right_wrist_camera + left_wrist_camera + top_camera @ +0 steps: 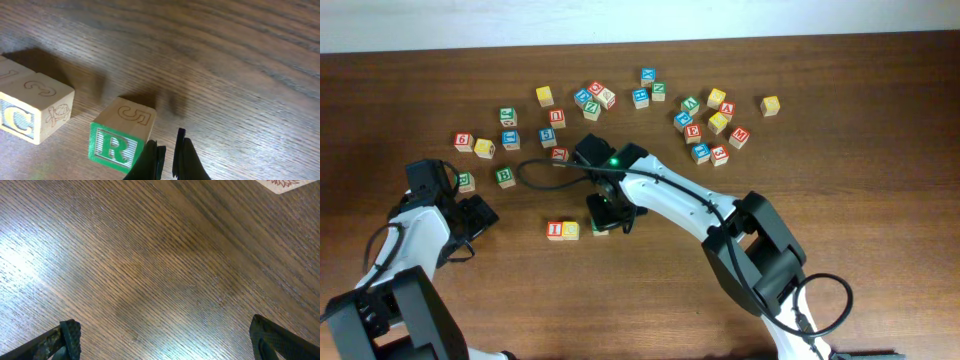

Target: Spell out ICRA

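Note:
Three cubes lie in a row at the table's middle: red "I", yellow "C" and green "R". The "R" lies a small gap to the right of the "C", partly under my right gripper in the overhead view. In the right wrist view that gripper is shut on nothing, its left finger against the "R" cube's right side. Among the red cubes at the back I cannot read which bears the "A". My left gripper stands open over bare wood, left of the row.
Several loose letter and digit cubes are scattered along the back, from a red one at the left to a yellow one at the right. Green cubes lie near my left arm. A cube's corner shows in the left wrist view.

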